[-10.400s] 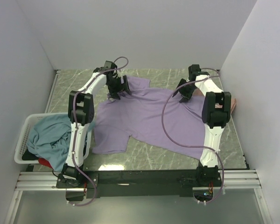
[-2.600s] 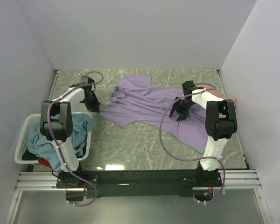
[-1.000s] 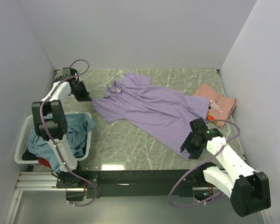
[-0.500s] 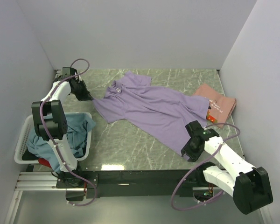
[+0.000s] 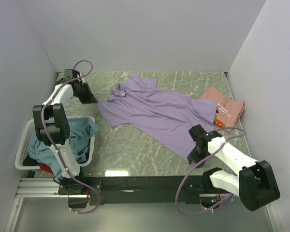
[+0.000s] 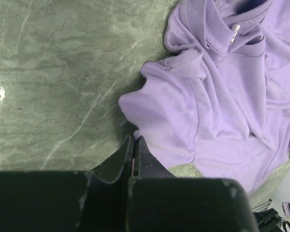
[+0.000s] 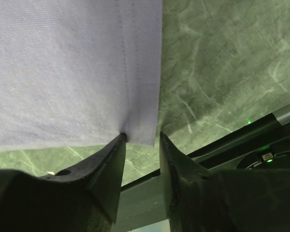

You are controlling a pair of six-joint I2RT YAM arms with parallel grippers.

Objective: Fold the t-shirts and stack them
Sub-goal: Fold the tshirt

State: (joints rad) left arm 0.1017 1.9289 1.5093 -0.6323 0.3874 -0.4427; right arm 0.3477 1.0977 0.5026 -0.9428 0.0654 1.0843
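Right gripper (image 7: 141, 140): at the near edge. Its fingers stand narrow but not closed, one on each side of the hem corner of the plain lavender-purple cloth t-shirt (image 5: 154, 113).
Step in hand: I judge you are taking this corner. Push in a little deeper before you close, so that you catch the stitched hem and not only the very edge.
Where the shirt is: spread on the green marble table (image 5: 135, 150), about the middle.
Long axis: diagonal, with the hem near-right and the collar (image 5: 121, 92) pointing far-left.
Left gripper (image 6: 134, 140): far left, fingers pressed together on the cloth edge by a sleeve. Hold firm there while you pull.
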